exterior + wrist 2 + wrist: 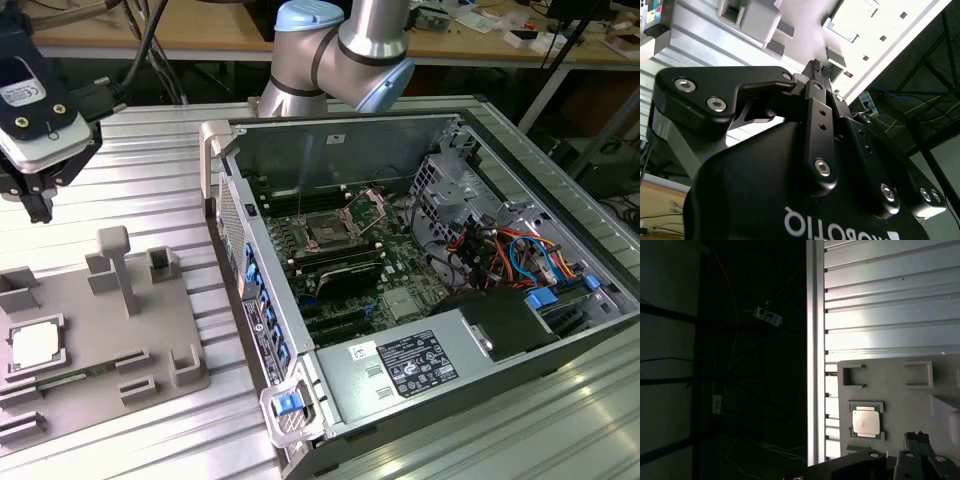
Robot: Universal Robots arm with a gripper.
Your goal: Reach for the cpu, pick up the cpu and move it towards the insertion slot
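Reach step judged in hand: gripper (817,67) hangs above grey tray (100,340), jaws seemingly closed, empty; cpu (866,421) seated in tray recess; grasp needs jaws parted

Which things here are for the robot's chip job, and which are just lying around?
For the job:
cpu, lying in the grey tray
insertion slot, inside the case
gripper, hanging clear of the cpu

Just lying about:
power supply
orange and blue cables
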